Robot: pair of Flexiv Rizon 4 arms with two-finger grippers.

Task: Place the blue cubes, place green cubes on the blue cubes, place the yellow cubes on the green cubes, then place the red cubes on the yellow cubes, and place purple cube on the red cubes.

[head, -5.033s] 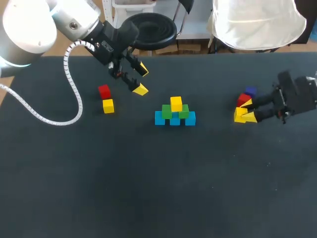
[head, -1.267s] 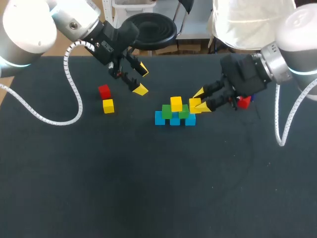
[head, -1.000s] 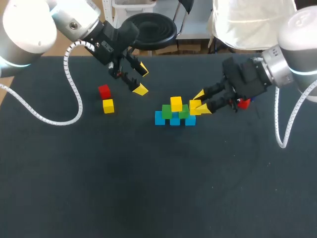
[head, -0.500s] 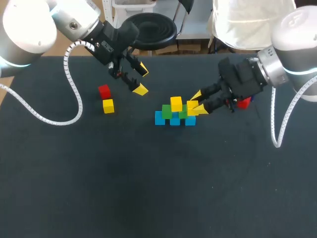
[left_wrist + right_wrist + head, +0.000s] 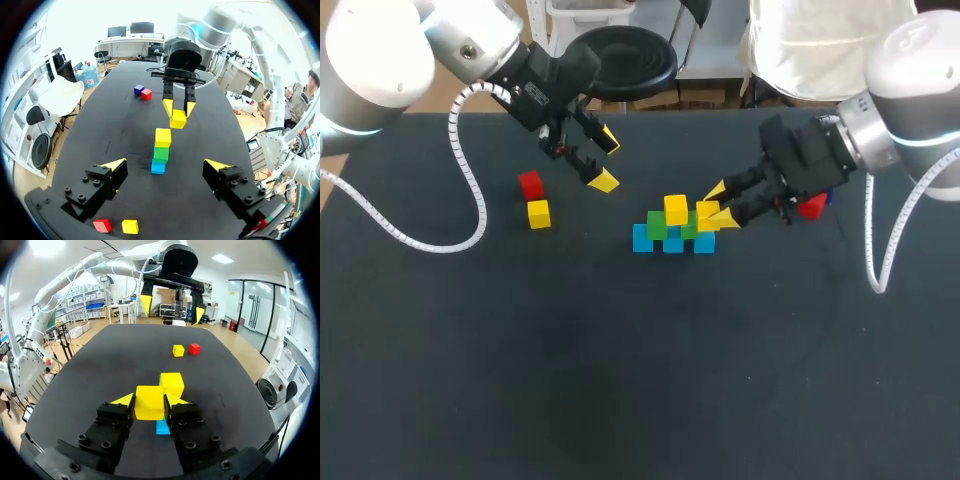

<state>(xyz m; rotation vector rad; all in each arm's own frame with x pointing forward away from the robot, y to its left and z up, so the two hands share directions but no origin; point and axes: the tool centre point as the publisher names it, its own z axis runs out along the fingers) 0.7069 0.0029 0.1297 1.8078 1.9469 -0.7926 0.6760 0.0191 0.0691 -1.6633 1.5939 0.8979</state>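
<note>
The right gripper is clenched on a small yellow cube, both yellow-tipped fingers pressing its sides. It holds the block at the right end of a half-built pyramid in the middle of the black table. The cube sits just above the right one of two green cubes and just beside the stacked yellow cube; whether it touches either cannot be told. Beneath the green pair, three blue cubes form the base row, side by side.

To the right of the pyramid, past the gripper, a red cube and a purple cube lie just beside each other, largely hidden by the right arm in the head view.

At the far left, the left gripper hangs with its fingers spread wide, grasping nothing. Left of it lie a loose red cube and, just nearer, a loose yellow cube, both well apart from the pyramid.
</note>
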